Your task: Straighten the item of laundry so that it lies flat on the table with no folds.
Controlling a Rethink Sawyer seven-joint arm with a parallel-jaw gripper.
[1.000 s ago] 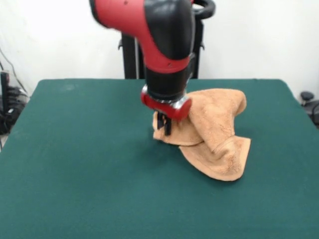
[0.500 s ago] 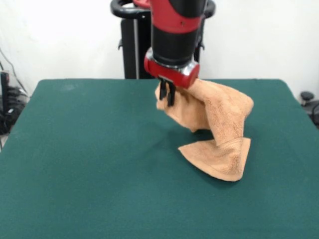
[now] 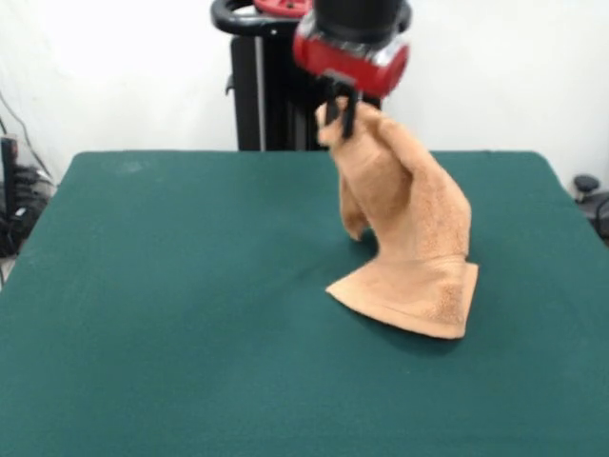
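The item of laundry (image 3: 409, 238), a light orange-tan terry towel, hangs stretched up from the table (image 3: 152, 305). My gripper (image 3: 341, 116) is shut on the towel's top corner, high above the table's far middle. The lower part of the towel still rests on the green cloth at centre right, spread in a folded flap with its front edge near the middle of the table. A narrow fold dangles under the held corner.
The black pedestal (image 3: 262, 86) stands behind the table's far edge. Cables and dark equipment (image 3: 14, 205) sit off the left side, and a small black object (image 3: 590, 195) lies beyond the right edge.
The gripper has risen and shifted slightly right with the towel corner in it. More of the towel has lifted off the table and now hangs taut.
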